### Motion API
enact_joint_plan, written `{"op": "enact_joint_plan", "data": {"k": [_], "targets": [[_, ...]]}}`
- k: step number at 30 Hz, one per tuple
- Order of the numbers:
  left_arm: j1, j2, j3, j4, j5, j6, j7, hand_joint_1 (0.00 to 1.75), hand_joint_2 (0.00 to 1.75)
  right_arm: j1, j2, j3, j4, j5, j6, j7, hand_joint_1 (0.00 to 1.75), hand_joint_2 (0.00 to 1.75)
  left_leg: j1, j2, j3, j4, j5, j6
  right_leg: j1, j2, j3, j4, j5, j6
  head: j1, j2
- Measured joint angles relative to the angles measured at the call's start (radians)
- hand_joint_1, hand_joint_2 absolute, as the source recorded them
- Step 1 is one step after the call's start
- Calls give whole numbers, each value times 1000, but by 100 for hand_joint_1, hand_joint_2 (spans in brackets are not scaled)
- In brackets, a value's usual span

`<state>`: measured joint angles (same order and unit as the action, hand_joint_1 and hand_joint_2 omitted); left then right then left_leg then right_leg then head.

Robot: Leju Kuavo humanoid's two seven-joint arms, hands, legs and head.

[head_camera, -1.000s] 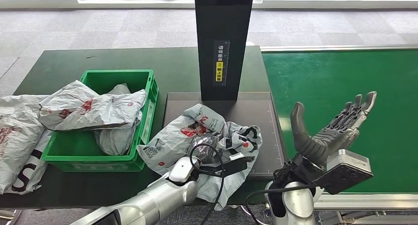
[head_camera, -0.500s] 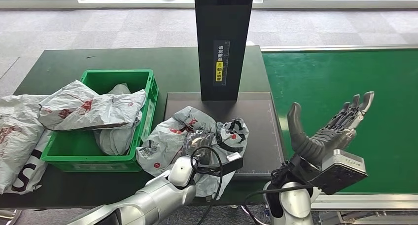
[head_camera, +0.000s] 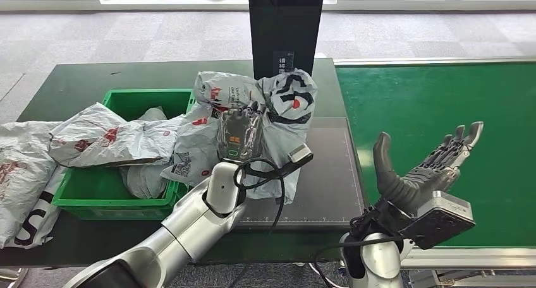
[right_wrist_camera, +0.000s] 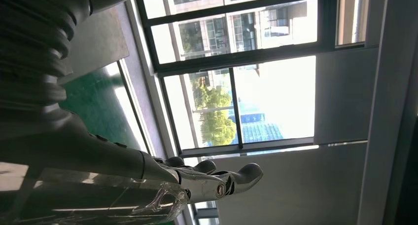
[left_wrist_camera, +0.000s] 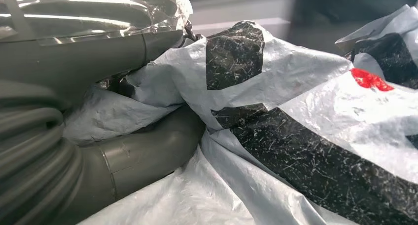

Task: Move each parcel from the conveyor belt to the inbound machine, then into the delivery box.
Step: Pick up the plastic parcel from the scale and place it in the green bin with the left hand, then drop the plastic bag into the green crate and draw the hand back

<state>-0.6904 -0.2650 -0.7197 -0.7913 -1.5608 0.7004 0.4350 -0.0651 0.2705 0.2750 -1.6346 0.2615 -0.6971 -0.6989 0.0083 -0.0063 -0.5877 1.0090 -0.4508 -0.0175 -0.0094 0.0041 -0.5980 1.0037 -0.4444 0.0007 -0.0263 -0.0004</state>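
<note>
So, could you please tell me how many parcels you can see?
4, maybe more hidden: one held up by the left hand, one draped over the green box, one inside it, one on the table's left edge.

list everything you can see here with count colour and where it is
held parcel: 1, grey-white bag with red and black print, lifted above the scanner platform
green crate: 1, green, on the table left of the platform
parcels in crate: at least 2, grey-white
parcel beside crate: 1, grey-white, far left on the table
scanner platform: 1, dark grey, centre
black column: 1, behind the platform
conveyor belt: 1, green, right
table: 1, dark green
left hand: grips the held parcel
right hand: fingers spread, over the conveyor belt
</note>
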Motion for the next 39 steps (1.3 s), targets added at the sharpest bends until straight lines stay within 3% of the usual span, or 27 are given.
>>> {"op": "enact_joint_plan", "data": {"k": [7,13,35,39], "targets": [[-36,129,-4,-352,-1,0,51,175,175,9,1,-19,3,40,0,0,0,175,0,0,0,0,0,0,0,0,-1,1,0,0,0,0],[-73,199,-17,-504,-1,0,79,175,175,15,3,-39,-3,66,0,0,0,175,0,0,0,0,0,0,-1,0,-1,0,0,0,0,0],[-80,246,-37,-576,-1,0,82,175,175,18,4,-58,-5,71,0,0,0,175,0,0,0,0,0,0,-1,0,-1,0,0,0,0,0],[-110,260,-59,-570,-1,0,149,175,175,19,5,-60,-6,76,0,0,0,175,0,0,0,0,0,0,-1,0,-1,0,0,0,0,0]]}}
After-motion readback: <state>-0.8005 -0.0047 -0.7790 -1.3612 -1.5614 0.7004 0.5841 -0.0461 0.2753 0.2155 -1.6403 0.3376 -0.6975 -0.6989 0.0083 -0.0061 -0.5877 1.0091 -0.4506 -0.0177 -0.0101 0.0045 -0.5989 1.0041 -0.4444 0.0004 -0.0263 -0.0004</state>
